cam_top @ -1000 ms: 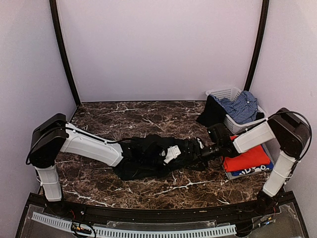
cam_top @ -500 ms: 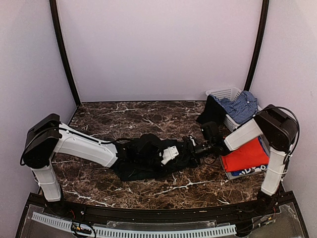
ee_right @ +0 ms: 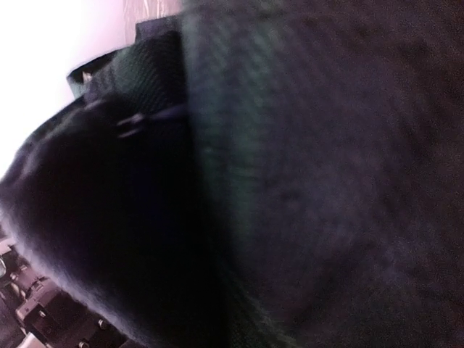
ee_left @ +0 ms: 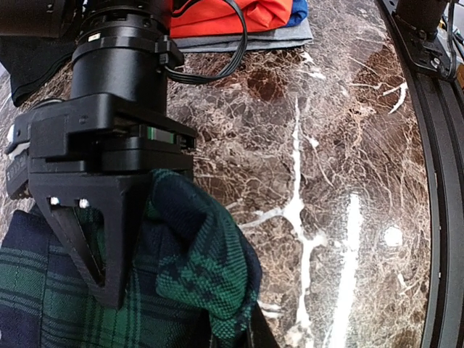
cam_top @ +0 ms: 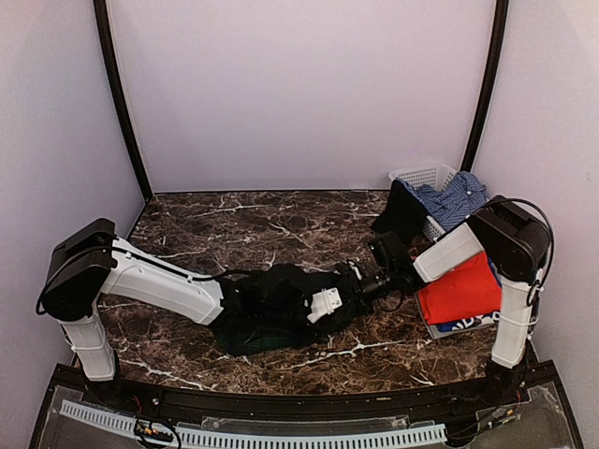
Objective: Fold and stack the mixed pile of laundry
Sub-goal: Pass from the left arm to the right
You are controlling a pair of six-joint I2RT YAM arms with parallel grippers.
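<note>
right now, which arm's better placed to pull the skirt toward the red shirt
Probably right: the right hand is at the tartan skirt end nearest the red shirt; the left hand is there too, but its arm reaches in from the far side.

Item 1. Blue T-shirt (cam_top: 465,325), lying directly under the red T-shirt (cam_top: 459,292). White printed capitals run along the narrow blue strip that shows past the red T-shirt's near edge. 1 line of print is visible. The first 2 letters look like "AD". The letters after them are too small to read, and the red T-shirt covers the rest of the print. No other text, number, brand or sign is legible in any view.
</note>
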